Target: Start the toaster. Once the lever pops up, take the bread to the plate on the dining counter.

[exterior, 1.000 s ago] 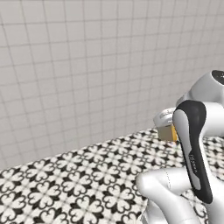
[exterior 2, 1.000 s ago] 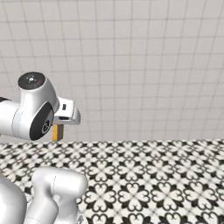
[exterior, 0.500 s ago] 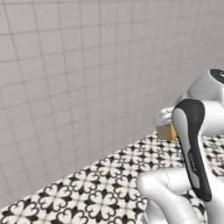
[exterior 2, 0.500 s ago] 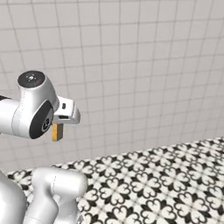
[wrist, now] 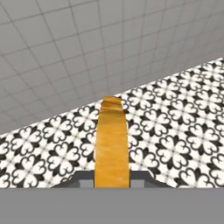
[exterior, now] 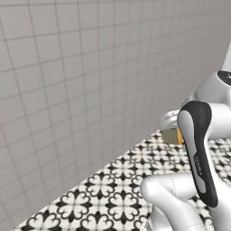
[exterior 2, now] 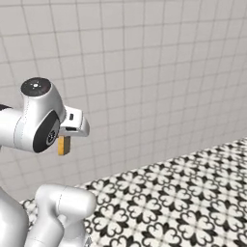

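Grey-white tiled wall (exterior 2: 144, 72) with thin darker grout lines, filling the far side. Black-and-white floral patterned floor tiles (exterior 2: 183, 193) below, meeting wall at a plain straight seam. Flat, even lighting, with slightly darker shading lower left on wall.

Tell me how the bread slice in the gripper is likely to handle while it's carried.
The bread sticks straight out from the fingers without sagging, so it is probably stiff. It looks thin, likely light. It is held edge-on near one end, so a jolt might pivot it.

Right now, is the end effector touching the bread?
Touching. In the hand view the bread stands edge-on, pinched at its base by the end effector, with no gap on either side.
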Tool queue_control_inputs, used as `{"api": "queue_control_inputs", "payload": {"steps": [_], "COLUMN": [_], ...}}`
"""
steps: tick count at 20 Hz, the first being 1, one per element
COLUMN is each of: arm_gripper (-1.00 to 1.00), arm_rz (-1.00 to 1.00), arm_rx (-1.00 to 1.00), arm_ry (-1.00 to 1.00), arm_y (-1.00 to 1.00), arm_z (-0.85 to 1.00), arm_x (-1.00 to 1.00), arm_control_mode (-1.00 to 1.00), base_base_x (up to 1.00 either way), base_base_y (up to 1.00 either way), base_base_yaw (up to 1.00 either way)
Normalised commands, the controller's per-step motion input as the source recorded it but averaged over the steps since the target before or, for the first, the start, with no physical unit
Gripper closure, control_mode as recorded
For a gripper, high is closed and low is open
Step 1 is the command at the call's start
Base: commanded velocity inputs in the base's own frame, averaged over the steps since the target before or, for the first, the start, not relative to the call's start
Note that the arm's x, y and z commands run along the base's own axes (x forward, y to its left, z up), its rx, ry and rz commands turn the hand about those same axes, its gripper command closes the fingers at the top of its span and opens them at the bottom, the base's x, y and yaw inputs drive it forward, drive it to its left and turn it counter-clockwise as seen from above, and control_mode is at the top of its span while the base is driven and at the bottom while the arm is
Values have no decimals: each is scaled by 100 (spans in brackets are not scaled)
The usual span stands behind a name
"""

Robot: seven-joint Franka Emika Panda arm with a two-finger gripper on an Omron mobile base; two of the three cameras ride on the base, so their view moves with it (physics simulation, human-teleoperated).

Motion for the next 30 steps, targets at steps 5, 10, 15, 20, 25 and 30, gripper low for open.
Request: {"api": "queue_control_inputs", "payload": {"steps": [5,10,15,20,25,30], "arm_gripper": [100,100,100,100,100,100], "arm_rz": [0,0,0,0,0,0], "arm_rx": [0,0,0,0,0,0], "arm_ry": [0,0,0,0,0,0], "arm_y": [0,0,0,0,0,0], "arm_z": [0,0,0,0,0,0], "arm_x": [0,0,0,0,0,0], "arm_control_mode": [100,100,100,100,100,100], "base_base_x": [36,34,25,46,64,91], "base_base_y": [-11,-29,-40,-43,-31,1], "base_base_yaw": [-20,-24,-27,-36,-39,-44]}}
